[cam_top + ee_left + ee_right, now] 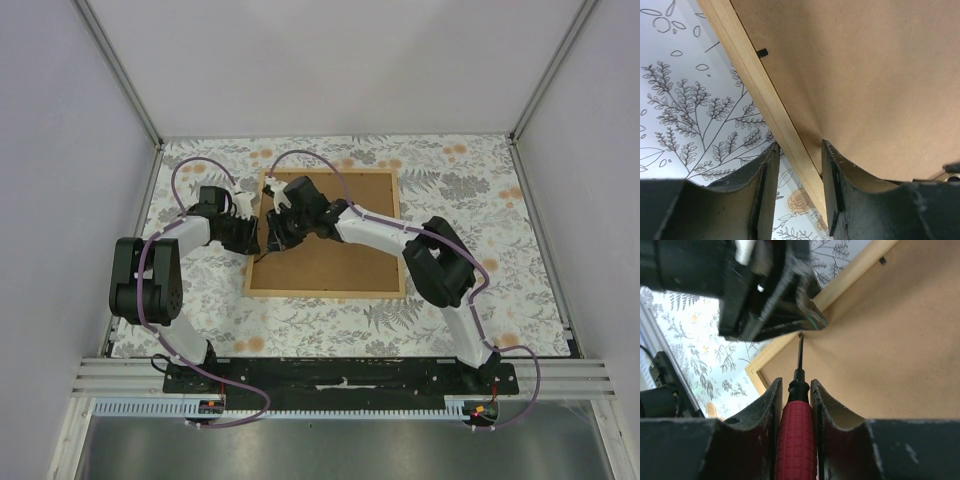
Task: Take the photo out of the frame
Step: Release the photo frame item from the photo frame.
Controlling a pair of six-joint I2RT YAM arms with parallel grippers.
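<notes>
**Top external view.** The frame (325, 291) lies face down on the floral-printed bench (450, 170). Its brown backing board (335, 255) looks matt and fibrous. The photo is not visible and presumably lies beneath the board.

**Left wrist view.** The left gripper (799, 147) stands spread astride the smooth light-wood rail (750, 75). A small black tab (762, 52) sits at the seam. Risk: if it is not pressed down firmly, the light frame could slide or tip.

**Right wrist view.** The right gripper (796, 385) pinches a red, grid-textured screwdriver (796, 440), whose thin blade points at the seam between board and rail. Risk: the blade may skid and gouge the soft board, or strike the left gripper just above it.
</notes>
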